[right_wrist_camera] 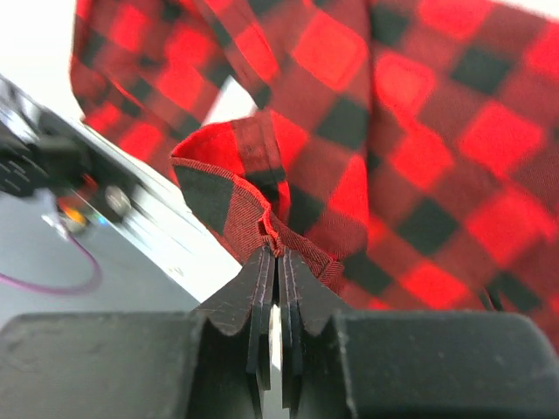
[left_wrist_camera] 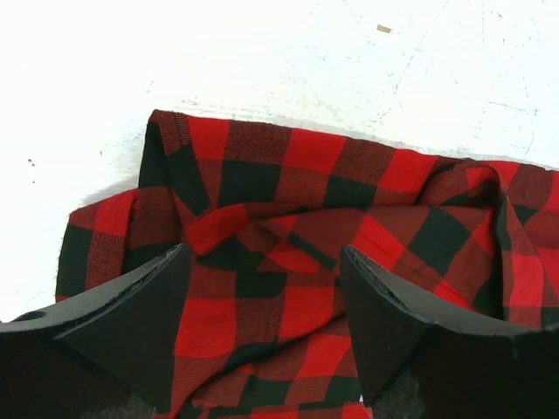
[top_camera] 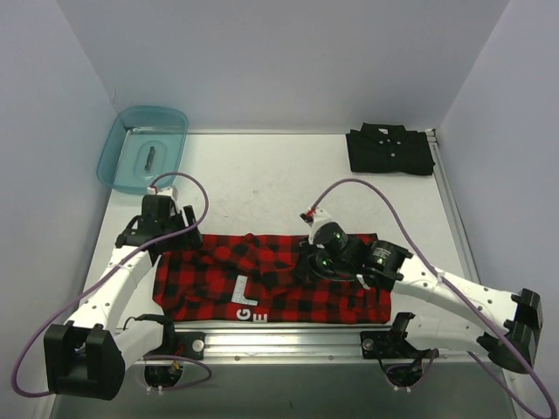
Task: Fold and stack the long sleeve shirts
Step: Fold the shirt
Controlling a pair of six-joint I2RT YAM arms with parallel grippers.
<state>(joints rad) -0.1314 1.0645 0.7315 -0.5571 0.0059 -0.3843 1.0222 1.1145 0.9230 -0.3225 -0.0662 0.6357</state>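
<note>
plaid shirt (top_camera: 262,284) lies rumpled at near edge of table (top_camera: 262,179); black shirt (top_camera: 390,150) folded far right. right gripper (right_wrist_camera: 278,257) clamped on a plaid fold; left gripper (left_wrist_camera: 266,284) w/ fingers apart over shirt's left end. soft, floppy, light; prob grab corners.

Rumpled red-and-black plaid shirt (left_wrist_camera: 349,201) on white table (left_wrist_camera: 262,61), left gripper (left_wrist_camera: 264,257) spread wide over it

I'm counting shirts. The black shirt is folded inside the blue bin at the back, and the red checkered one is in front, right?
Not quite. The top view shows the black shirt folded on the table in the far right corner, not inside the blue bin at far left. The red checkered shirt is in front.
</note>
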